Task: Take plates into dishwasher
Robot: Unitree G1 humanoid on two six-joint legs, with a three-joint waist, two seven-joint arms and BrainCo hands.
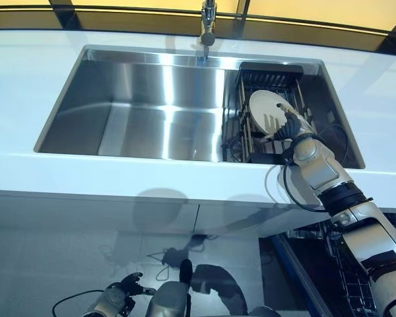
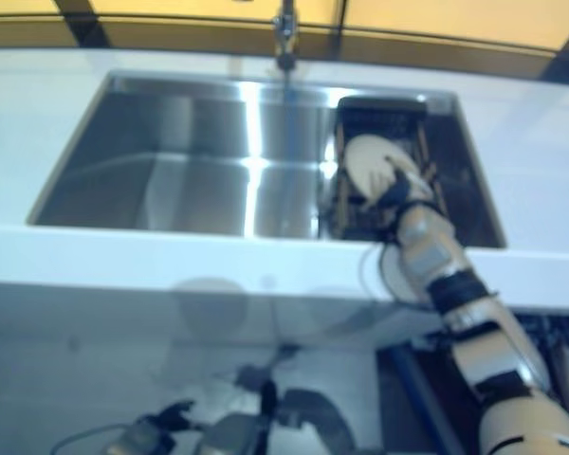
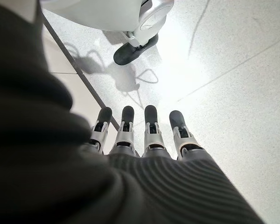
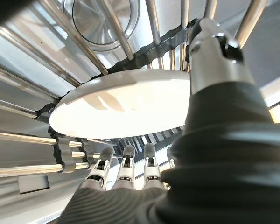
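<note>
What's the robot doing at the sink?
It is picking up a white plate that stands in the dish rack at the right end of the steel sink. Its right hand has reached into the rack: the fingers are on one side of the plate and the thumb on the other. Its left hand hangs low over the floor, fingers straight, holding nothing. The plate is not yet in the dishwasher.

Head cams look down, share sink [image 1: 158,112]; wrist cams close.

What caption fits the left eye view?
Right hand reaches around a white plate in the sink's drying rack.
</note>
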